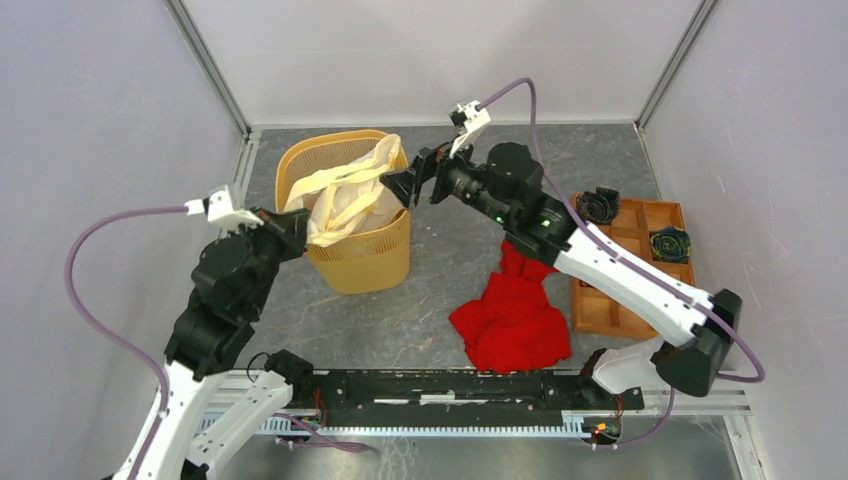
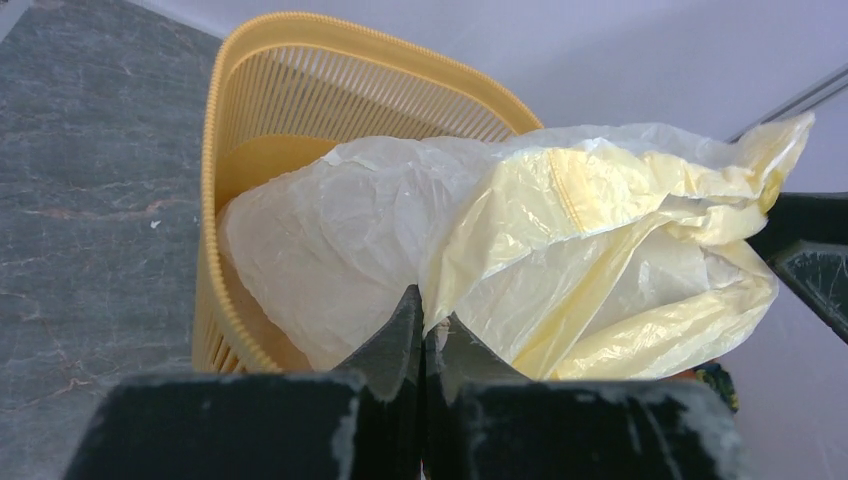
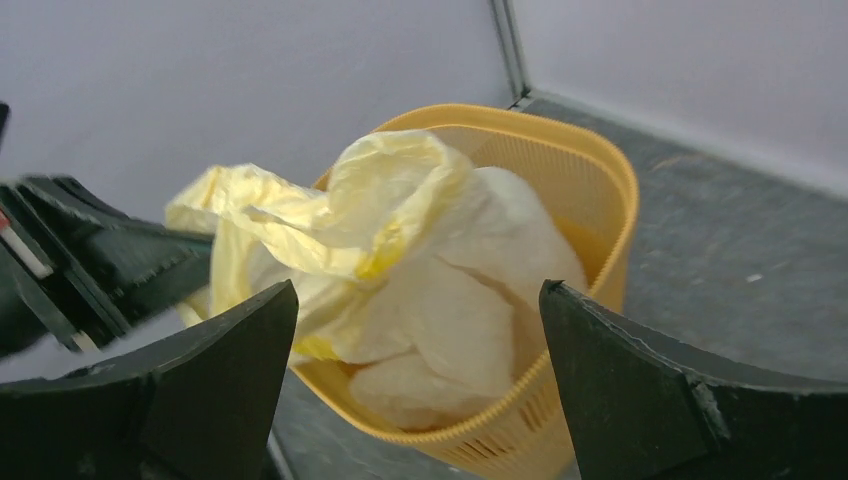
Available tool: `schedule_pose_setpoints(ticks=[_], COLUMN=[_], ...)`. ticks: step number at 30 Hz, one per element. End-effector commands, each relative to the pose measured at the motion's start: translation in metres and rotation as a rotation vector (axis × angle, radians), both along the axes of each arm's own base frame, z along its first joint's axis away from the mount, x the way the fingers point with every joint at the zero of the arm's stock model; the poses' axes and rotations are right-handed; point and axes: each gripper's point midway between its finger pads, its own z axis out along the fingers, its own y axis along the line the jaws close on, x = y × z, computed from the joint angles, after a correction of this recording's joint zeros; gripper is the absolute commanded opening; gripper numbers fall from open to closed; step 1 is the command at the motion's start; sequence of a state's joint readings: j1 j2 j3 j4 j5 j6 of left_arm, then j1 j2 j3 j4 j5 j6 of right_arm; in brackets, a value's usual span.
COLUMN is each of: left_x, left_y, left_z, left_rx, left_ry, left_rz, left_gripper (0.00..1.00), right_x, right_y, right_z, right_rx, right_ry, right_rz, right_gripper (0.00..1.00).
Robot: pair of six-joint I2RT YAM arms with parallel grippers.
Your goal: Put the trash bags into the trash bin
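Top external: the bag sits half in the bin, bunched over its rim. The left end effector pinches its near-left edge; the right end effector, wide open, faces it from the right.

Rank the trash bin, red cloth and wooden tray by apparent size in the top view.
1. trash bin
2-3. red cloth and wooden tray: they look alike, and the right arm covers part of the tray, so unranked.
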State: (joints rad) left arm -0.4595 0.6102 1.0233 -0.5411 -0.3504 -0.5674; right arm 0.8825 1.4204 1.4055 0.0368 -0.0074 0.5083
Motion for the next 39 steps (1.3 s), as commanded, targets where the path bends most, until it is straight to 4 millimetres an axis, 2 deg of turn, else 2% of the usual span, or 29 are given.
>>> schedule_pose_setpoints(ticks=[1, 4, 7, 9, 16, 18, 19, 24, 25, 27, 29, 32, 39], left_x=[-0.011, -0.016, -0.018, -0.018, -0.011, -0.01, -0.009, -0.008, -0.007, -0.005, -0.005, -0.006, -0.011], left_y=[0.01, 0.008, 0.0, -0.003, 0.002, 0.004, 0.004, 0.007, 0.007, 0.005, 0.003, 0.002, 0.004], left_z=[0.029, 0.036, 0.042, 0.047, 0.041, 0.038, 0.036, 0.034, 0.032, 0.031, 0.029, 0.028, 0.029], left_rx=[-0.152, -0.19, -0.218, -0.235, -0.186, -0.172, -0.16, -0.146, -0.143, -0.136, -0.136, -0.139, -0.136], left_ry=[-0.151, -0.194, -0.228, -0.261, -0.233, -0.219, -0.21, -0.188, -0.178, -0.16, -0.147, -0.139, -0.129], left_rz=[0.04, 0.015, -0.026, -0.045, -0.006, 0.005, 0.01, 0.026, 0.027, 0.023, 0.019, 0.013, 0.006], left_gripper=[0.02, 0.02, 0.02, 0.02, 0.02, 0.02, 0.02, 0.02, 0.02, 0.02, 0.02, 0.02, 0.02], right_x=[-0.019, -0.034, -0.065, -0.07, -0.076, -0.077, -0.085, -0.107, -0.108, -0.114, -0.109, -0.088, -0.079], right_y=[-0.031, -0.023, -0.001, 0.007, 0.025, 0.029, 0.03, 0.015, 0.014, 0.02, 0.032, 0.044, 0.063], right_z=[0.027, 0.022, 0.014, 0.013, 0.03, 0.038, 0.046, 0.053, 0.058, 0.062, 0.061, 0.061, 0.043], right_rx=[-0.281, -0.378, -0.393, -0.403, -0.387, -0.369, -0.35, -0.318, -0.311, -0.297, -0.32, -0.402, -0.487], right_ry=[-0.413, -0.57, -0.707, -0.776, -0.928, -0.948, -0.973, -1.026, -1.033, -1.041, -1.042, -1.008, -1.012], right_rz=[0.079, 0.214, 0.425, 0.449, 0.503, 0.509, 0.529, 0.541, 0.514, 0.508, 0.489, 0.42, 0.42], right_gripper=[0.98, 0.98, 0.98, 0.98, 0.95, 0.89, 0.77, 0.66, 0.63, 0.61, 0.63, 0.63, 0.61])
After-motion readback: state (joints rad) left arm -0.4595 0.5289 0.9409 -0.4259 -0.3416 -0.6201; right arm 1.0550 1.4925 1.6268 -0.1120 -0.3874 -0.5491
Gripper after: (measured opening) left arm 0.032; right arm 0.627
